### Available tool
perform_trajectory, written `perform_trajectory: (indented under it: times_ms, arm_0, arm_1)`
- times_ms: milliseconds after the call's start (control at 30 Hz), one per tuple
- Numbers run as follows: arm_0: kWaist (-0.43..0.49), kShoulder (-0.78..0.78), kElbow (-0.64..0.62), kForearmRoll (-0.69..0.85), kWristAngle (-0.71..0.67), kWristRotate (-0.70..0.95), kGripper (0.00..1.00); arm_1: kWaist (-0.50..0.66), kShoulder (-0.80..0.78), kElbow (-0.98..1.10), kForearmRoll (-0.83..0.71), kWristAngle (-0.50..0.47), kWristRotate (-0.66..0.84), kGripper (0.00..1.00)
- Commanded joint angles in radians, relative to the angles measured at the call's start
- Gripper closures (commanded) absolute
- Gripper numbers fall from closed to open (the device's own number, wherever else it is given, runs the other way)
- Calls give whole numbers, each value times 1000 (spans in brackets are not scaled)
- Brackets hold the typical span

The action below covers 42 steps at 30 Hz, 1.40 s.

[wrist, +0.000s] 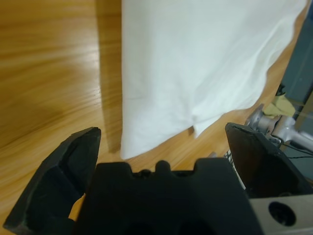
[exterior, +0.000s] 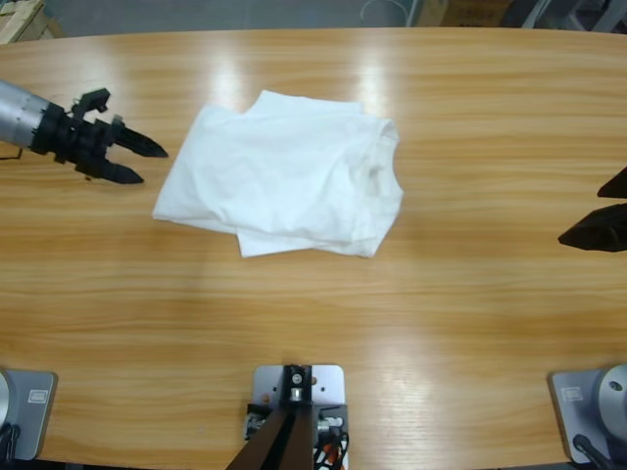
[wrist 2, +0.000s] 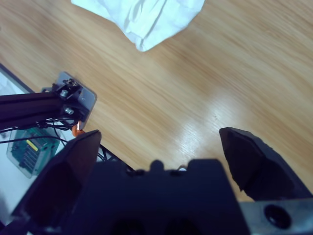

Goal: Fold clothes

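Observation:
The white T-shirt [exterior: 284, 174] lies folded into a rough rectangle on the wooden table [exterior: 313, 313], its bunched neck side toward the right. My left gripper [exterior: 137, 164] sits just left of the shirt's left edge, open and holding nothing. In the left wrist view the shirt [wrist: 195, 63] fills the upper middle beyond the spread jaws of the left gripper [wrist: 164, 134]. My right gripper [exterior: 602, 211] stays at the table's far right edge, open and well away from the cloth. In the right wrist view one corner of the shirt [wrist 2: 146, 19] shows at the top, beyond the right gripper [wrist 2: 161, 137].
Bare wood surrounds the shirt on all sides. Boxes and floor show beyond the table's far edge [exterior: 313, 34]. A circuit board [wrist 2: 29, 149] with wires lies off the table's near edge in the right wrist view.

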Motion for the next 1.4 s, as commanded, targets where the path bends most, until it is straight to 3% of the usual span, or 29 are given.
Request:
perform_trajectory:
  times_ms: [33, 567, 600, 633, 700, 733, 767, 800, 867, 1100, 1400]
  arm_0:
    - [-76, 132, 23, -28, -7, -3, 4]
    - [-207, 174, -87, -47, -10, -86, 5]
    - [-209, 171, -86, -46, -11, -86, 46]
    - [-210, 167, -86, -46, -12, -86, 147]
    - [-210, 164, -84, -46, -19, -83, 179]
    - [-210, 163, -81, -46, -25, -82, 257]
    - [-211, 162, -79, -46, -33, -78, 664]
    - [-211, 155, -73, -47, -32, -78, 1000]
    - [-210, 146, -68, -48, -30, -82, 1000]
    - [-211, 90, 23, -80, -5, -82, 1000]
    - [-199, -36, 338, -284, 9, -151, 1000]
  arm_1:
    - [9, -23, 2, 34, -27, 12, 0]
    - [9, -50, 13, 39, -35, 10, 0]
    - [9, -48, 14, 36, -34, 10, 0]
    - [9, -47, 15, 36, -33, 10, 0]
    - [9, -49, 15, 36, -30, 10, 3]
    - [9, -49, 18, 35, -30, 10, 12]
    - [9, -49, 18, 34, -29, 10, 21]
    - [9, -49, 18, 33, -29, 10, 27]
    - [9, -49, 16, 33, -25, 10, 138]
    - [9, -67, 18, 31, -3, 10, 265]
    - [9, -90, 23, 33, 8, 12, 280]
